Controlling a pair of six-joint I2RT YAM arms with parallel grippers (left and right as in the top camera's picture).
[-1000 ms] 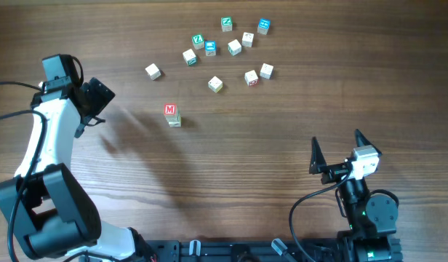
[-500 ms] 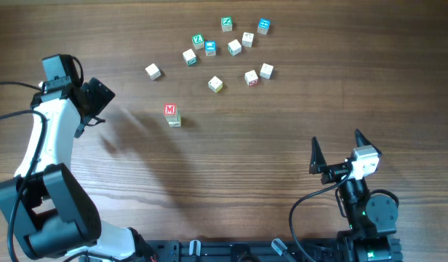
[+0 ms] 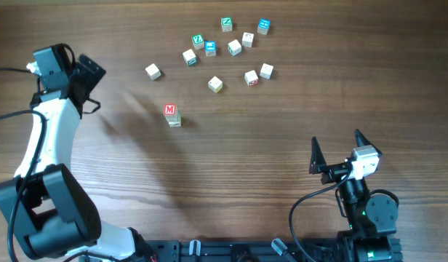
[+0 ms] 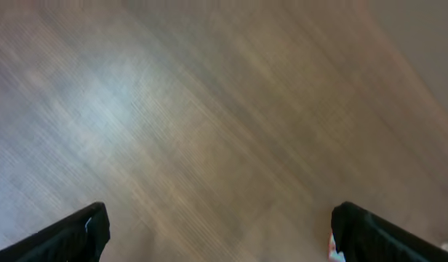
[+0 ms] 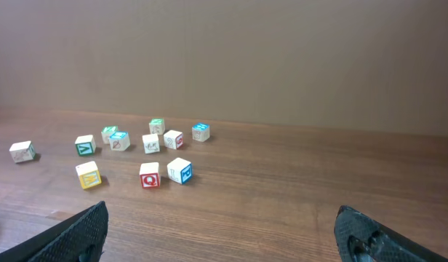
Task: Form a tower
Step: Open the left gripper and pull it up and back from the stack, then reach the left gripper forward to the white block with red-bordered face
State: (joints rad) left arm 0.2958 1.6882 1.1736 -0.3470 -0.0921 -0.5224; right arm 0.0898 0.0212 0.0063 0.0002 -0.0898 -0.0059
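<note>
The tower point(image 3: 171, 113) is a short stack left of the table's middle, with a red M cube on top of a pale cube. My left gripper point(image 3: 93, 87) hovers well to its left, open, with nothing between its fingers. The left wrist view is motion-blurred: bare wood between the wide-apart fingertips point(image 4: 75, 234). My right gripper point(image 3: 336, 140) rests near the front right, open and empty, far from the stack. The stack does not show in the right wrist view.
Several loose cubes point(image 3: 231, 47) with green, blue and red faces lie scattered at the back of the table. The right wrist view shows them ahead: a red Q cube point(image 5: 149, 175), a blue one point(image 5: 180, 170) and a yellow one point(image 5: 87, 174).
My left wrist has swung toward the back left, away from the stack, still open. The right arm and the cubes have not moved.
</note>
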